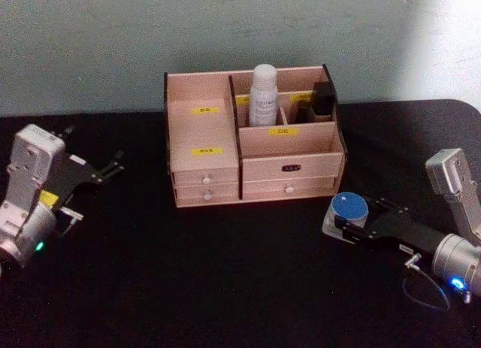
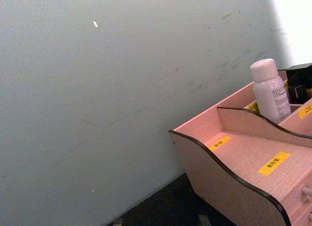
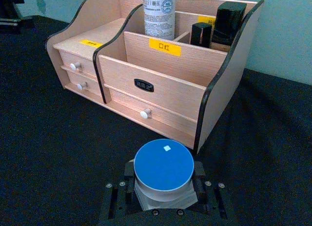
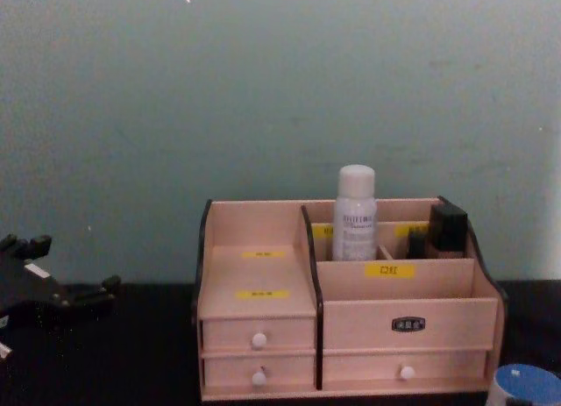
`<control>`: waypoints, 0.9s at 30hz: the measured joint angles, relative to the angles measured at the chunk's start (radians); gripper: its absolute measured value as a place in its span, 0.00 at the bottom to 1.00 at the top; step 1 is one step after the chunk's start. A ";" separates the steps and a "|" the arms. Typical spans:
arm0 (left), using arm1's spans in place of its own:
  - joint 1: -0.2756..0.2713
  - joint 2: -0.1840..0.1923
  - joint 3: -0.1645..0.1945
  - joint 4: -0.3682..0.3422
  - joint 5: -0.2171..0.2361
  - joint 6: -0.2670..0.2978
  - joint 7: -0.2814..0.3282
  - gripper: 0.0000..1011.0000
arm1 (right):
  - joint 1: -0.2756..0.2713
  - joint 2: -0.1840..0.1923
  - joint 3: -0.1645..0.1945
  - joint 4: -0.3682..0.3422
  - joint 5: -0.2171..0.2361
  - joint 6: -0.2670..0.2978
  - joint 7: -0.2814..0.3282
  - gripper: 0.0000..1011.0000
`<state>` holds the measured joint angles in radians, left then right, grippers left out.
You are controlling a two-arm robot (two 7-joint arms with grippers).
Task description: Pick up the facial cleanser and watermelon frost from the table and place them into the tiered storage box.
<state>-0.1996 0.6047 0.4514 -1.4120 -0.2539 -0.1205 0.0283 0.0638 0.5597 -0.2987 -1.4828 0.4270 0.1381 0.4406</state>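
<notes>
The tiered storage box (image 1: pixel 289 166) stands at the table's back middle, drawers facing me. The facial cleanser (image 1: pixel 264 94) stands upright in a rear compartment of it, also seen in the left wrist view (image 2: pixel 269 92), the right wrist view (image 3: pixel 159 13) and the chest view (image 4: pixel 353 215). The watermelon frost (image 1: pixel 349 208), a squat jar with a blue lid, sits low at the box's front right corner. My right gripper (image 1: pixel 347 222) is shut on the jar's sides (image 3: pixel 163 167); I cannot tell whether the jar touches the table. My left gripper (image 1: pixel 114 164) hovers open and empty to the left of the box.
Two small black bottles (image 3: pixel 229 22) (image 3: pixel 200 33) stand in the box's rear right compartments. The black table (image 1: pixel 188 280) has free room in front of the box. A pale wall (image 4: pixel 263 90) rises right behind the box.
</notes>
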 joint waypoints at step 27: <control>0.000 0.000 0.000 0.000 0.000 0.000 0.000 0.99 | -0.006 0.009 0.000 -0.018 -0.002 -0.024 0.022 0.70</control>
<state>-0.1995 0.6047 0.4514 -1.4120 -0.2539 -0.1205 0.0283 0.0579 0.5688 -0.2988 -1.5006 0.4247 0.1137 0.4621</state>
